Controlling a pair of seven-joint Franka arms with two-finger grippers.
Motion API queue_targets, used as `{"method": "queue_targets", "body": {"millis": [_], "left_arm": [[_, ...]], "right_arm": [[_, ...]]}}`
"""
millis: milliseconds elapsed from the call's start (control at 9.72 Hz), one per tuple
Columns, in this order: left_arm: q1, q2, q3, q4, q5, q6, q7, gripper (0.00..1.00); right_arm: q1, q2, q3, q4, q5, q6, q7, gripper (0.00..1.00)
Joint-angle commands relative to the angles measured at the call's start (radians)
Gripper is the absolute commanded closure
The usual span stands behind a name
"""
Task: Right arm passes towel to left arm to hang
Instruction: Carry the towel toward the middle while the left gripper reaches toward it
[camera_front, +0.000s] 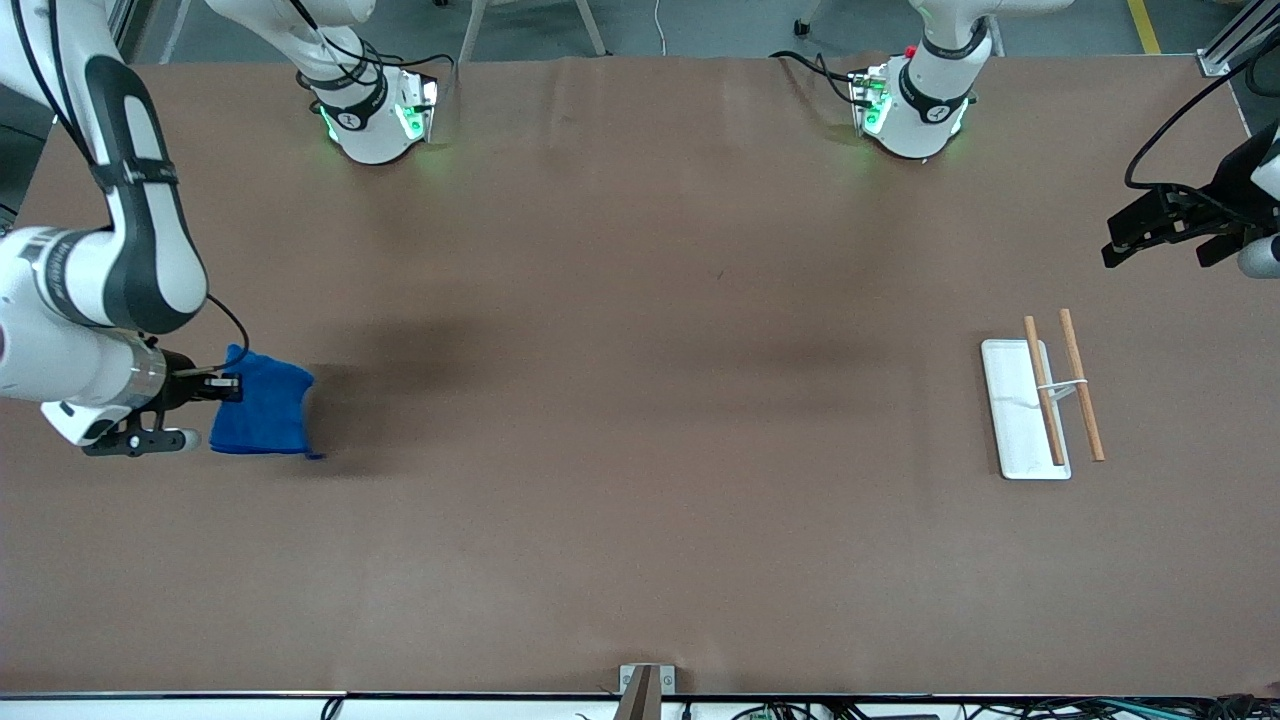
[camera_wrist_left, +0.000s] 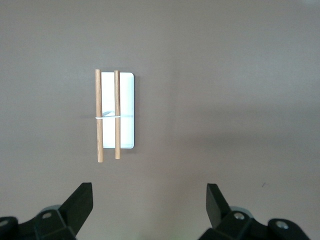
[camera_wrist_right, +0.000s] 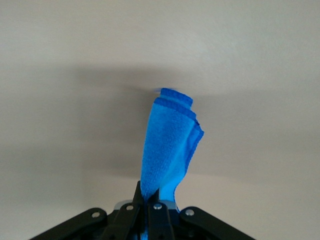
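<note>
The blue towel (camera_front: 265, 405) is bunched up at the right arm's end of the table, and my right gripper (camera_front: 232, 386) is shut on one edge of it. In the right wrist view the towel (camera_wrist_right: 170, 145) hangs in folds from the closed fingertips (camera_wrist_right: 150, 192) over the brown table. My left gripper (camera_front: 1120, 245) hovers at the left arm's end of the table, above the surface beside the rack. Its fingers (camera_wrist_left: 80, 202) stand wide open with nothing between them, midpoint (camera_wrist_left: 149, 200).
A white tray (camera_front: 1015, 415) carrying two wooden rods (camera_front: 1045, 390) lies toward the left arm's end; it also shows in the left wrist view as the tray (camera_wrist_left: 127, 112). Both arm bases stand along the table's edge farthest from the front camera.
</note>
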Motion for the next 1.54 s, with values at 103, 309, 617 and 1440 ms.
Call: {"method": "queue_targets", "body": {"millis": [103, 309, 617, 1440], "left_arm": [[-0.007, 0.006, -0.007, -0.023, 0.014, -0.01, 0.005, 0.0], [-0.007, 0.003, -0.008, -0.02, 0.002, -0.01, 0.005, 0.0], [-0.007, -0.005, -0.007, -0.032, -0.103, -0.028, 0.017, 0.01], [0.004, -0.06, 0.027, -0.481, -0.815, 0.013, 0.27, 0.0]], "right_arm": [[0.066, -0.054, 0.104, 0.094, -0.002, -0.149, 0.141, 0.99], [0.065, -0.059, 0.298, 0.099, 0.003, -0.145, 0.366, 0.99], [0.087, -0.056, 0.463, 0.097, 0.288, -0.024, 0.491, 0.99], [0.292, -0.033, 0.528, 0.092, 1.27, 0.321, 0.476, 0.99]]}}
